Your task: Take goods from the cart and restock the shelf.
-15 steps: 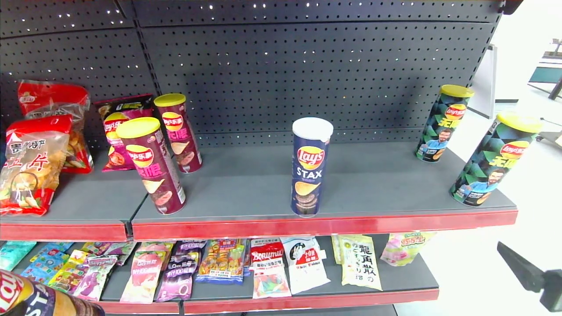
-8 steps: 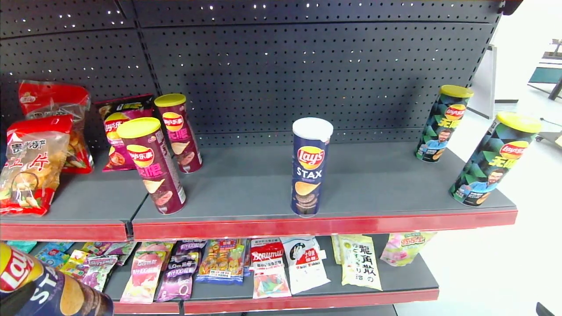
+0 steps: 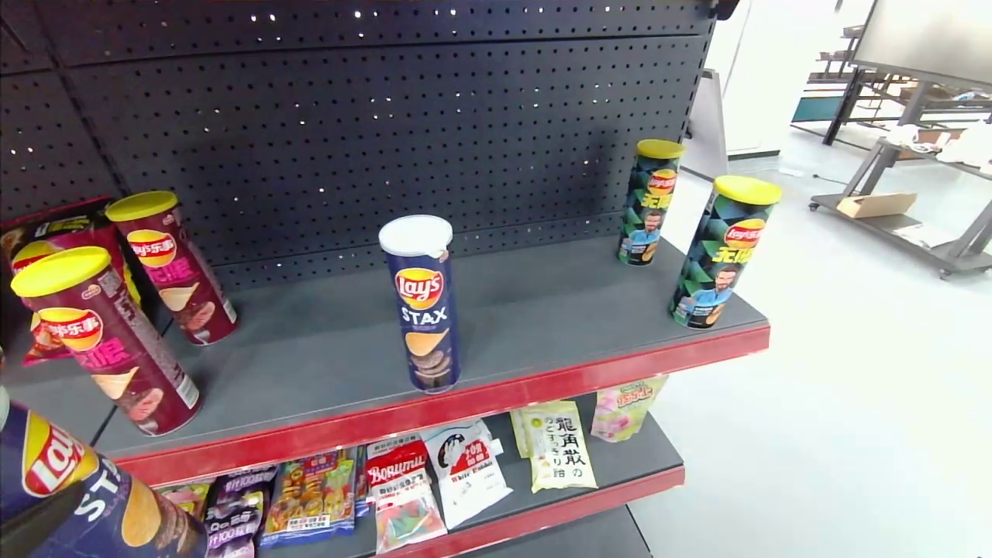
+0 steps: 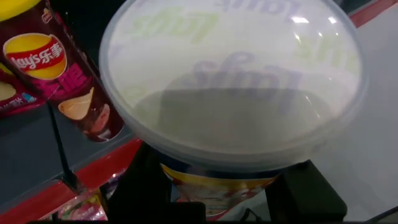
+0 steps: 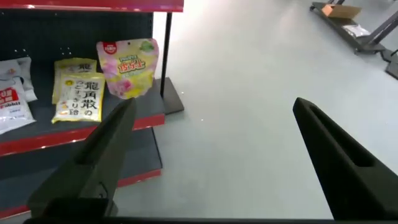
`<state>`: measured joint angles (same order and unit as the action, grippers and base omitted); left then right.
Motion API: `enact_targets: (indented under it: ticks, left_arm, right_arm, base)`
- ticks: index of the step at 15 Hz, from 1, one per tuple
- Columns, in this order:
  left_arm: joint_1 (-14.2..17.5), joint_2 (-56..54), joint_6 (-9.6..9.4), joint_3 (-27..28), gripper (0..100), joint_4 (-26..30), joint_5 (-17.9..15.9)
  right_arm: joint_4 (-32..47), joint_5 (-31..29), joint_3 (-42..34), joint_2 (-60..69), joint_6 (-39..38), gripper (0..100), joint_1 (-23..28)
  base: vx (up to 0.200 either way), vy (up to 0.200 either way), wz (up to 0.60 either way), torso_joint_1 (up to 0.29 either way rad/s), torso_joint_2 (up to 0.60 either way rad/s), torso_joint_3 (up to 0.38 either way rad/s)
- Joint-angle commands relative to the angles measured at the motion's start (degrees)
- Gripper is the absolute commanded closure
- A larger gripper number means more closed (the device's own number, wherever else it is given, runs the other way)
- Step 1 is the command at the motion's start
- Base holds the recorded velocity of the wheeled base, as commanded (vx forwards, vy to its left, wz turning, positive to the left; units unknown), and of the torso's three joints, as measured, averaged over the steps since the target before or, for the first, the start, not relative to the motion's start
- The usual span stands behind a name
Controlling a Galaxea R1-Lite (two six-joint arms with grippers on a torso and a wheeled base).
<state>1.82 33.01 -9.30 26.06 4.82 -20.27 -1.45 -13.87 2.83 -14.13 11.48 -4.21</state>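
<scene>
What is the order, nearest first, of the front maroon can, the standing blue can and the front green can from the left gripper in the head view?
The left gripper holds a second blue can at the lower left.
1. The front maroon can, at the left of the shelf.
2. The standing blue can, middle, at the front edge.
3. The front green can, at the right end.

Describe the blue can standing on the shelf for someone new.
Start at the grey upper shelf with the red front lip. Near the middle of that lip stands one upright dark blue can. Its lid is white; the maroon cans to its left and green-patterned cans to its right have yellow lids.
</scene>
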Motion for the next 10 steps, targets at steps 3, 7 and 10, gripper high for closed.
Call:
enact_targets:
  ticks: [3,7,10]
  left_arm:
    - [0.12,9.0,0.07,3.03,100,-3.94,0.32]
    - [0.03,25.0,0.07,5.05,100,-16.07,0.23]
    - [-0.06,32.11,0.07,6.81,100,-20.37,0.15]
  right_arm:
    - [-0.04,1.3,-0.72,1.47,-0.5,0,-0.28]
    - [-0.13,5.0,-1.69,7.27,-3.84,0,-0.8]
    - [-0.31,6.4,-1.95,8.59,-9.2,0,-1.07]
  base:
    - [0.0,0.0,0.0,0.0,0.0,0.0]
    - [0.0,0.0,0.0,0.0,0.0,0.0]
    - [0.0,0.0,0.0,0.0,0.0,0.0]
